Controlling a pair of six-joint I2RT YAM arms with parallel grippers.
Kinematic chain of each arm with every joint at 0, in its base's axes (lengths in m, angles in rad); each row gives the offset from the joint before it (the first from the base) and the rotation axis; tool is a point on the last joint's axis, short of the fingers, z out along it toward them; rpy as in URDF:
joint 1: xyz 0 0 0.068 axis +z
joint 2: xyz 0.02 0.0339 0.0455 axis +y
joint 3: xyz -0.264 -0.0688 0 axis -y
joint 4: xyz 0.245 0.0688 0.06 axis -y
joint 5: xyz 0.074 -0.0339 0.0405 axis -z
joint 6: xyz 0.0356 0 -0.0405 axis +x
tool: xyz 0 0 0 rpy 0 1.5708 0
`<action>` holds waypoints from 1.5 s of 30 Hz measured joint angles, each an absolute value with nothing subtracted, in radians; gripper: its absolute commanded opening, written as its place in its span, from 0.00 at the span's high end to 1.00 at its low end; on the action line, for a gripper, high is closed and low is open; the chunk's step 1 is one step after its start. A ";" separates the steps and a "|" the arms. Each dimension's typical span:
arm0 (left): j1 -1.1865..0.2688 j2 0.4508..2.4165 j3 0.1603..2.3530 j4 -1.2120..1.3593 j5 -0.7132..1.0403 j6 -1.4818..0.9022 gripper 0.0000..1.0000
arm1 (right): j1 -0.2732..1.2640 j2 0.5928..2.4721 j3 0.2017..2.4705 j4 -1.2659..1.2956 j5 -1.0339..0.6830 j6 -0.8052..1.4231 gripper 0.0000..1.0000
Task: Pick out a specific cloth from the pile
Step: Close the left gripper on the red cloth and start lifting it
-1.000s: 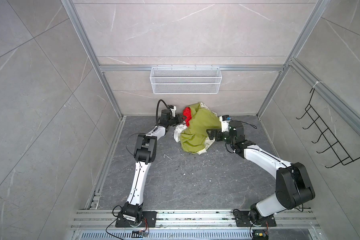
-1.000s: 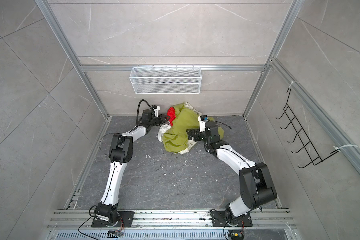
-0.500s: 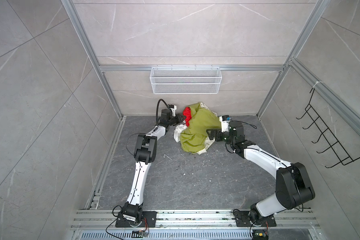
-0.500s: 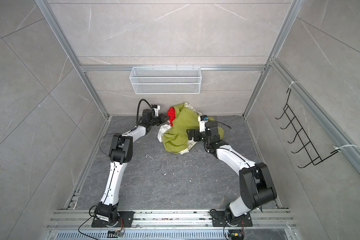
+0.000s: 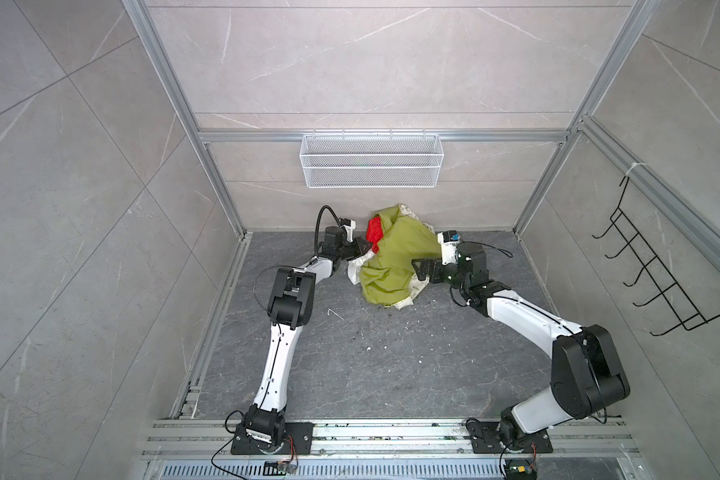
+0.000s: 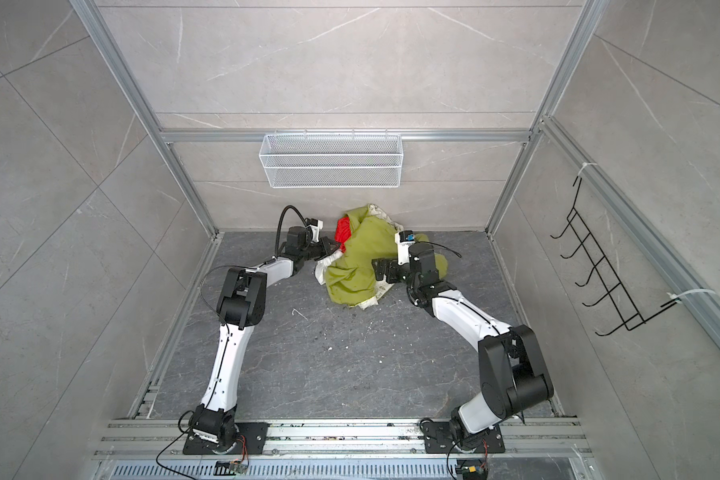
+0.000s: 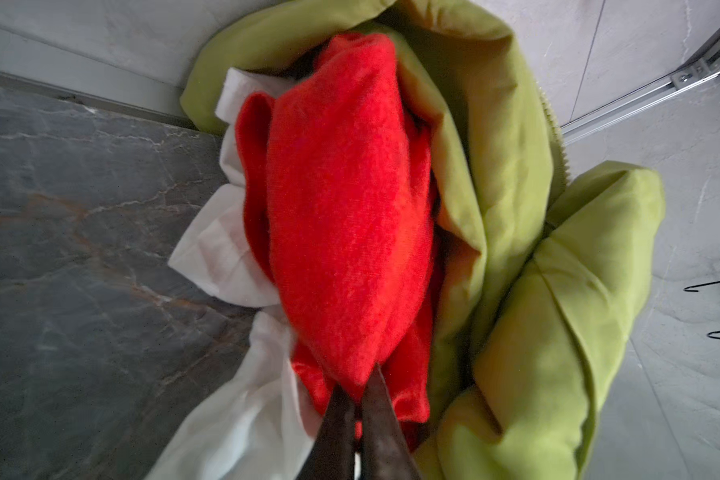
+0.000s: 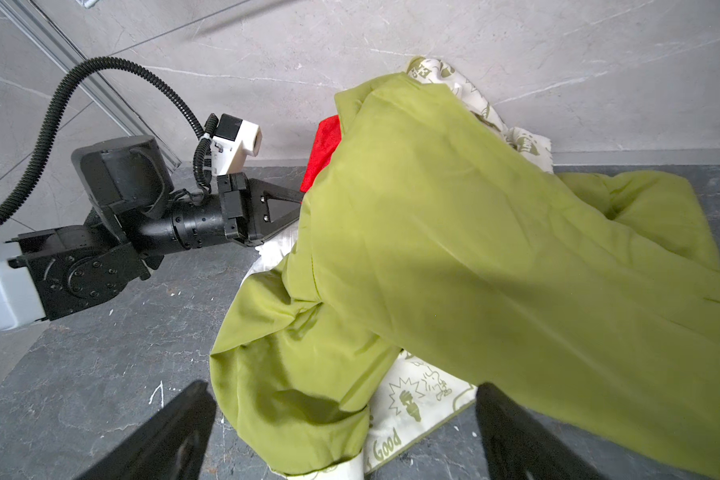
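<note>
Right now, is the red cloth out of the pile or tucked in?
Tucked in: the red cloth lies between olive-green cloth folds, the left tool shut on its tip.

You get bright, even, diffuse light in both top views, with only soft shadows beneath the pile [image 5: 391, 257], while the left wrist view is soft, blurring the red cloth [image 7: 341, 199] and the left gripper's fingers [image 7: 337, 432] at the frame's bottom edge.
</note>
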State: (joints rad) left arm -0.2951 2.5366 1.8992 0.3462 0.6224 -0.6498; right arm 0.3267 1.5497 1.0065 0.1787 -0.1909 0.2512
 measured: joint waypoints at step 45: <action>-0.356 2.346 1.921 0.257 0.559 -0.545 1.00 | 0.339 1.536 1.007 0.182 -0.162 0.252 0.00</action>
State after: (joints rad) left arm -0.3561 2.3459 1.9209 0.2573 0.5587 -0.5446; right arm 0.3386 1.5360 1.0073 0.1818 -0.1623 0.2520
